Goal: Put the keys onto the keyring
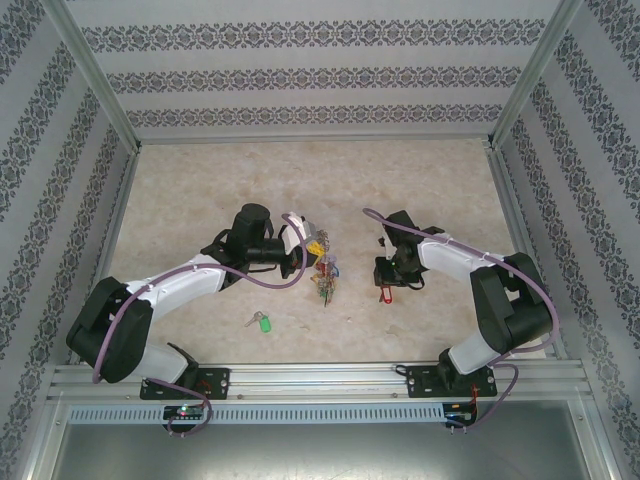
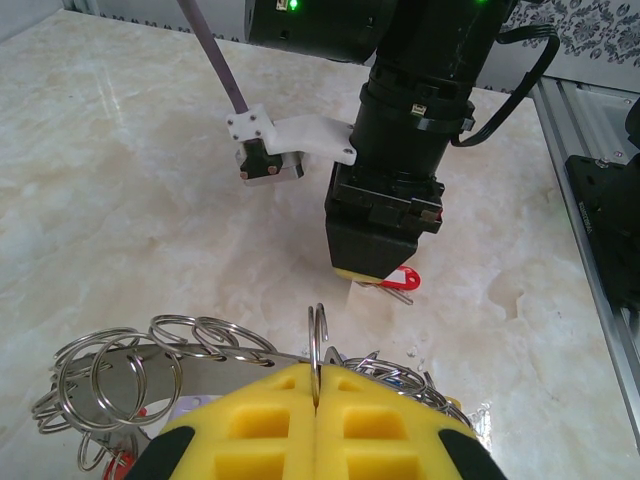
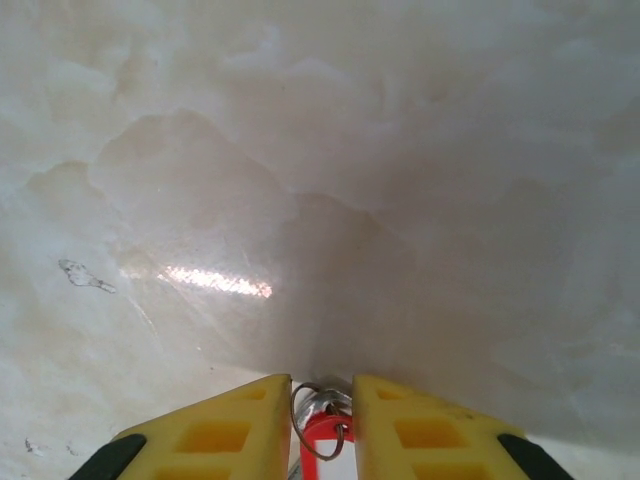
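A: Left gripper (image 2: pixel 316 382)?
B: The yellow fingers (image 2: pixel 260 425) are pressed together. They pinch one loop of the keyring (image 2: pixel 317 335), which stands edge-on in the seam between them. The other small rings bunch up just past the tips, mostly to the left of the fingers and a few to the right. Can't tell if the bunch rests on the table (image 2: pixel 120 200).
A: Right gripper (image 3: pixel 322 382)?
B: It points down at the table with a narrow gap between the fingers. The red key (image 3: pixel 322 445) has its tag and small ring in that gap. Can't tell if the pads clamp it or just flank it.
A: Top view?
B: The grippers face each other mid-table, near but apart. The keyring hangs off the left tips. The red tag sticks out of the right fingers toward the bases.
A: Green key (image 1: pixel 261 321)?
B: Loose on the table, well apart from the left fingers, back toward that arm's base. Nothing touches it.
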`<control>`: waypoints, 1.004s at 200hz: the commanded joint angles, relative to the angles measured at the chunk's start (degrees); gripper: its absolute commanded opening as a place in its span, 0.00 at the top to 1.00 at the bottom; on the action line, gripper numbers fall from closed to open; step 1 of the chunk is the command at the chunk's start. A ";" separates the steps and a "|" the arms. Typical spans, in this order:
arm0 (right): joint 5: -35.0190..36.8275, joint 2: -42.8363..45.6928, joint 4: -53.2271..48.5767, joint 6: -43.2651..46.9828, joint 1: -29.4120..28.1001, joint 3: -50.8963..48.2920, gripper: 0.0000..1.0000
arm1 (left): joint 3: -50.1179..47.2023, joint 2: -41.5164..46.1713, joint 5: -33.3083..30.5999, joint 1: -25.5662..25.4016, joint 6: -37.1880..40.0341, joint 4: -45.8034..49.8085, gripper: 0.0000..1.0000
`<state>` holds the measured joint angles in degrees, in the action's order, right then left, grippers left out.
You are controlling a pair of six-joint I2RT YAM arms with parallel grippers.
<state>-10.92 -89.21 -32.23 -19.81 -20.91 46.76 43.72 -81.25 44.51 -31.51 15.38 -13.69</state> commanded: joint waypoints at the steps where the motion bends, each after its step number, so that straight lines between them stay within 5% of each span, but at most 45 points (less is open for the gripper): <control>1: 2.67 -0.45 -1.78 -0.75 -0.63 1.01 0.81 | 1.83 1.62 1.46 -0.39 0.58 -0.81 1.00; 127: 2.10 -0.29 -1.52 -0.01 -0.37 1.31 0.89 | 2.41 0.95 1.67 -0.44 0.36 -0.89 1.00; 201: 2.41 0.53 -2.53 0.05 -0.28 1.85 0.85 | 2.44 0.76 1.64 -0.40 0.40 -0.90 1.00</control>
<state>-9.41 -89.38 -33.04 -19.70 -20.88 47.44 43.90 -81.25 44.51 -31.51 15.38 -13.28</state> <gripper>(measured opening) 0.145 0.042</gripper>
